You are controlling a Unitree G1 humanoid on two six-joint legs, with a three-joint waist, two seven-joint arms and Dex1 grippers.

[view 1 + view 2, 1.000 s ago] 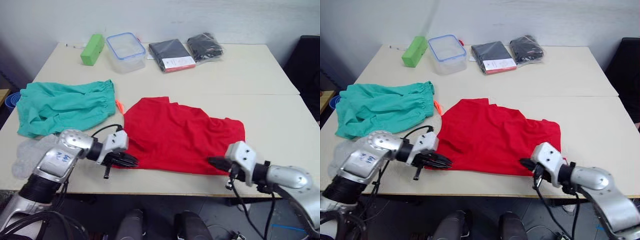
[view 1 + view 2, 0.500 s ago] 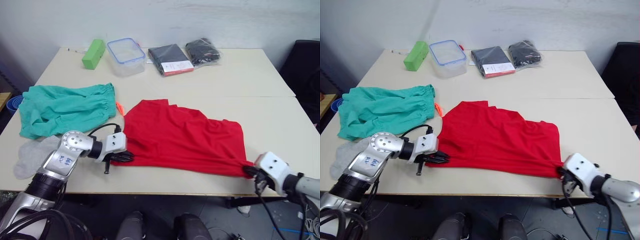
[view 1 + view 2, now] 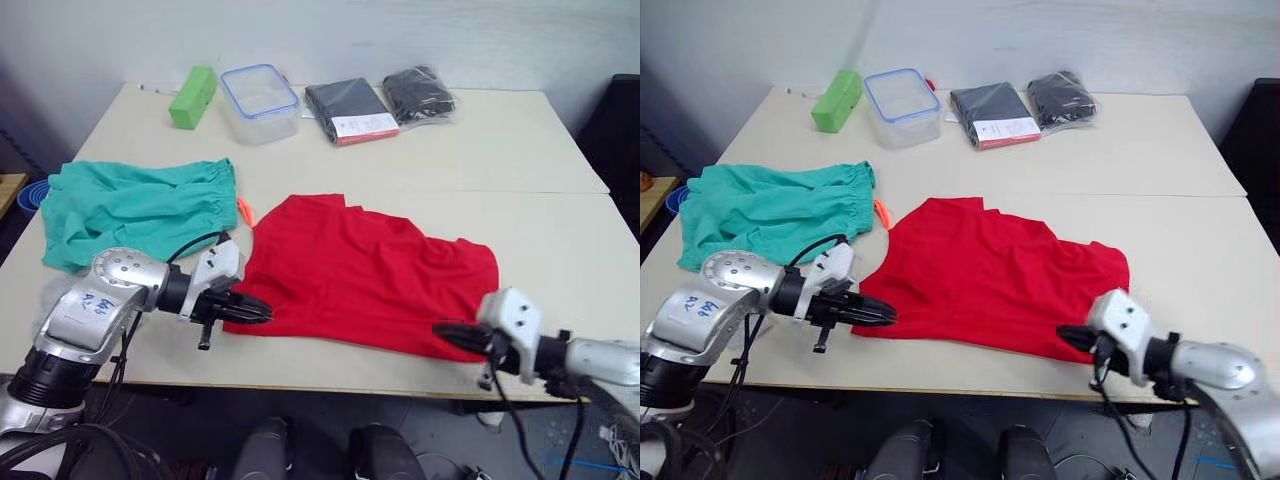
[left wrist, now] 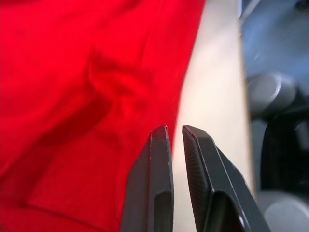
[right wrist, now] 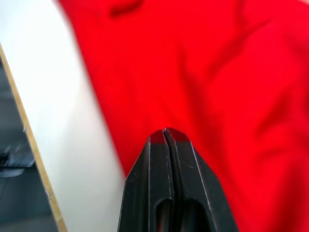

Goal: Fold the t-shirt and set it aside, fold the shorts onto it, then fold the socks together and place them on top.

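Note:
The red t-shirt (image 3: 370, 272) lies rumpled on the near middle of the table. My left gripper (image 3: 258, 309) is nearly shut and empty above its near left hem, at the table's front. In the left wrist view the fingertips (image 4: 161, 145) sit slightly apart at the cloth's edge. My right gripper (image 3: 443, 329) is shut and empty above the t-shirt's near right hem, the fingers (image 5: 166, 140) pressed together over red cloth. The teal shorts (image 3: 135, 208) lie spread at the left, orange drawstring (image 3: 243, 211) showing. A sliver of the grey socks (image 3: 44, 298) shows beside my left forearm, the remainder hidden.
At the back stand a green block (image 3: 187, 97), a clear container with a blue rim (image 3: 259, 90) and two black clothes packs (image 3: 347, 110) (image 3: 420, 95). A seam (image 3: 540, 190) joins two tables. A dark chair (image 3: 625, 130) is at the right.
My right gripper swung out right, pulling the hem taut, then came back left, and the cloth has slackened. My left gripper stayed at the left hem. The camera shifted slightly.

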